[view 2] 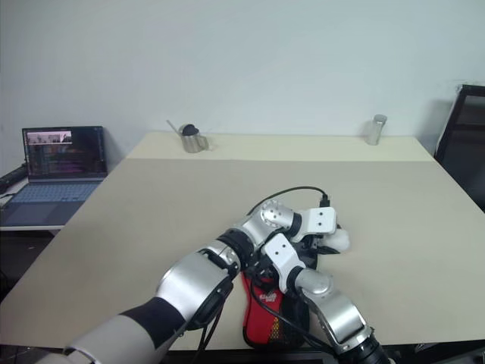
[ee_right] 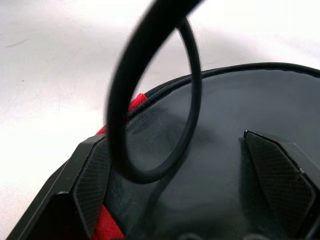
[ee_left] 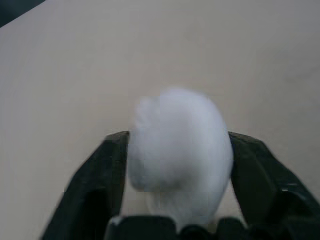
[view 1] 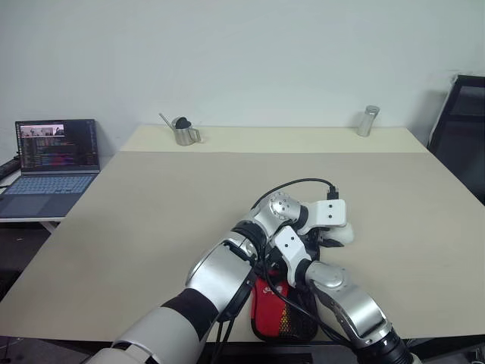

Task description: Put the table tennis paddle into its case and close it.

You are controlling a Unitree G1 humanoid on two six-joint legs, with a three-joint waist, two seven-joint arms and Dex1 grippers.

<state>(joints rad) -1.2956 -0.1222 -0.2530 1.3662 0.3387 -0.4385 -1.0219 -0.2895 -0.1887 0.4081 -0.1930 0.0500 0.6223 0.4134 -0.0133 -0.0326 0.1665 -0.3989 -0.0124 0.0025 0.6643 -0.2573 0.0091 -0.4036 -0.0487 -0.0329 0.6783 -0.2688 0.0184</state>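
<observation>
The case (view 1: 267, 307), red and black with a mesh pocket, lies at the table's near edge, mostly covered by my two crossed arms. Its white fluffy ball charm (view 1: 342, 233) is above the table just beyond them. My left gripper (ee_left: 178, 137) is open, and the ball charm (ee_left: 177, 155) sits between its two black fingers. My right gripper (ee_right: 172, 140) is also open, its fingers spread just above a smooth black surface with a red edge (ee_right: 112, 225). I cannot tell whether that surface is the case or the table tennis paddle. The paddle itself I cannot pick out.
A black cable (ee_right: 150, 100) loops in front of the right gripper's fingers. Across the beige table (view 1: 151, 212), at its far edge, stand a small metal watering can (view 1: 183, 131) and a metal cylinder (view 1: 367, 120). An open laptop (view 1: 53, 163) sits to the left, a black chair (view 1: 462, 129) to the right.
</observation>
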